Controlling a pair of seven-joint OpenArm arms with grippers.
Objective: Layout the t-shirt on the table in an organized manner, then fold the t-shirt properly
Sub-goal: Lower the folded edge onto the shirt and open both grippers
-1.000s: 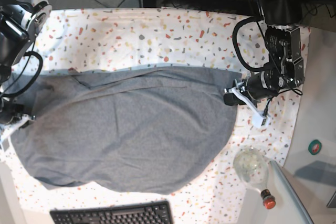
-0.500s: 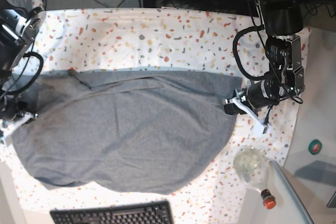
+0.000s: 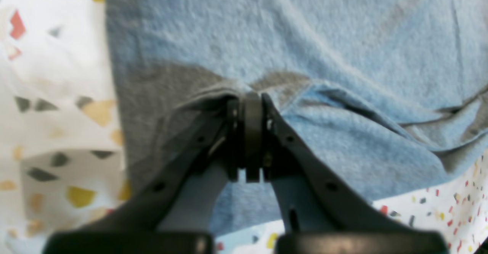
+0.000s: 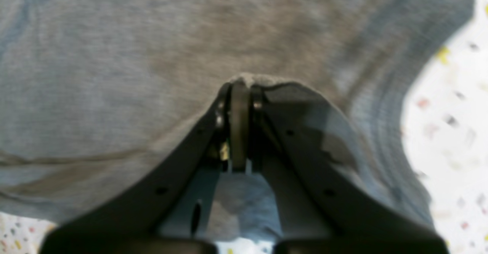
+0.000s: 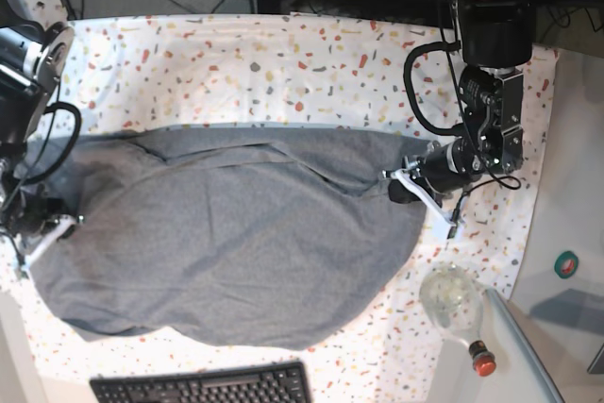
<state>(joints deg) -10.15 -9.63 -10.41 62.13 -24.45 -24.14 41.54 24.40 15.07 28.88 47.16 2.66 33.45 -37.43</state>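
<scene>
The grey t-shirt (image 5: 236, 243) lies spread wide across the speckled table (image 5: 283, 63), with loose folds along its far edge. My left gripper (image 5: 396, 186) is at the shirt's right edge, shut on a pinch of the cloth (image 3: 228, 94). My right gripper (image 5: 47, 224) is at the shirt's left edge, shut on the cloth as well (image 4: 244, 80). In both wrist views the jaws are pressed together with grey fabric bunched at their tips. The neck and sleeves cannot be made out.
A black keyboard (image 5: 203, 386) lies at the near edge. A clear glass bottle with a red cap (image 5: 458, 313) lies at the near right, close to the table's corner. Cables and equipment stand beyond the far edge.
My left gripper has moved left and slightly nearer, pulling a pinch of cloth inward. My right gripper has moved a little right and nearer with its edge. The shirt has bunched slightly.
</scene>
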